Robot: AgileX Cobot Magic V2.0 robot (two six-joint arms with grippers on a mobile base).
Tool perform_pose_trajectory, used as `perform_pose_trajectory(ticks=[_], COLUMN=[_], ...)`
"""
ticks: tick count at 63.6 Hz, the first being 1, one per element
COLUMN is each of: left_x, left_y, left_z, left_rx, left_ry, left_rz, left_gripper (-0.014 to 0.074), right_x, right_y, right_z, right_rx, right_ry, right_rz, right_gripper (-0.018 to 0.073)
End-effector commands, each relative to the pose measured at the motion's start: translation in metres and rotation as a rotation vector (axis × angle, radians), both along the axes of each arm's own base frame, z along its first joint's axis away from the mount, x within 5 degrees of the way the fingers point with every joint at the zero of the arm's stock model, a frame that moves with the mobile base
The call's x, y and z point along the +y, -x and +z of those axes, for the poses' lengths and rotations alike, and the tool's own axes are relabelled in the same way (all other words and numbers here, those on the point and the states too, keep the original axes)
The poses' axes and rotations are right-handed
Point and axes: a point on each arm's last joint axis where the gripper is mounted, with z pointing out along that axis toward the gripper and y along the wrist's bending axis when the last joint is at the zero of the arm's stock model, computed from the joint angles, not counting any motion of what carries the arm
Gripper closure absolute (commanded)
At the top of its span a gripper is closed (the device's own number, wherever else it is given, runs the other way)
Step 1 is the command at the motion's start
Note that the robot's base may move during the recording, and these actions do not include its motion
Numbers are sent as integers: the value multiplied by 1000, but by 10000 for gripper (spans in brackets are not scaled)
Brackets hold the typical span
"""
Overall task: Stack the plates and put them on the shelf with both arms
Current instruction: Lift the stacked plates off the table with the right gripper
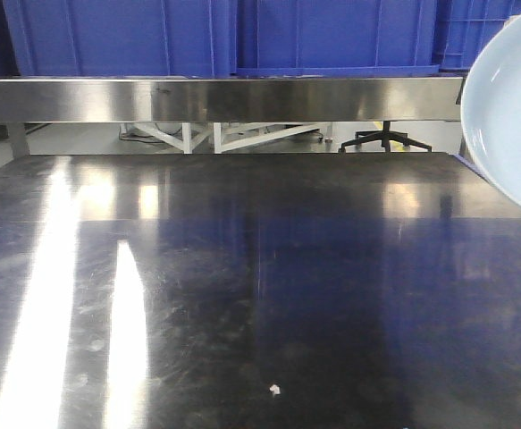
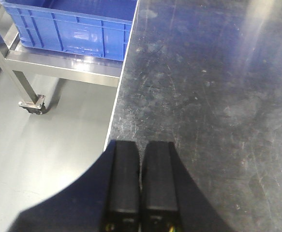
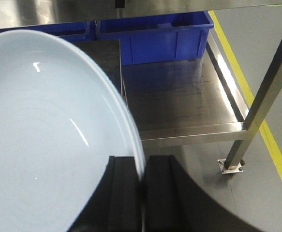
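Plate (image 3: 44, 145) tilted, rim between right fingers (image 3: 124, 193)

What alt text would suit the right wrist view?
The right pincer grips the rim of a pale bluish-white plate that fills the left half. Behind it, a blue crate sits on a steel rack level.

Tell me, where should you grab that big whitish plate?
Probably by its thin upturned rim, coming in edge-on from outside the plate, one finger on each face. It is wide, shallow and glossy, so only the edge fits between jaws. The right gripper pinches it that way.
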Motion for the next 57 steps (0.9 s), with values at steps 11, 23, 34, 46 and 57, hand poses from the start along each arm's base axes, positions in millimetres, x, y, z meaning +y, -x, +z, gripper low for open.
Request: perform_pose_trajectory(ticks=[11, 23, 34, 46, 57], left_x=[-1, -1, -1, -1, -1], left_y=[-5, -5, -5, -5, -5], left_z=[14, 14, 14, 14, 14], left_rx=[-88, -88, -88, -88, -88], left_ry=[13, 13, 13, 13, 13], left_rz=[-6, -6, -6, -6, -6], left_gripper=[500, 500, 500, 500, 500], right_x=[0, 0, 0, 0, 0], right_y=[-2, -2, -2, -2, -2], right_z=[18, 18, 18, 18, 18], right_rx=[-124, -124, -124, -124, -124], right_ry=[1, 1, 1, 1, 1], right_rz=[3, 3, 3, 3, 3], right_gripper=[502, 502, 502, 502, 502])
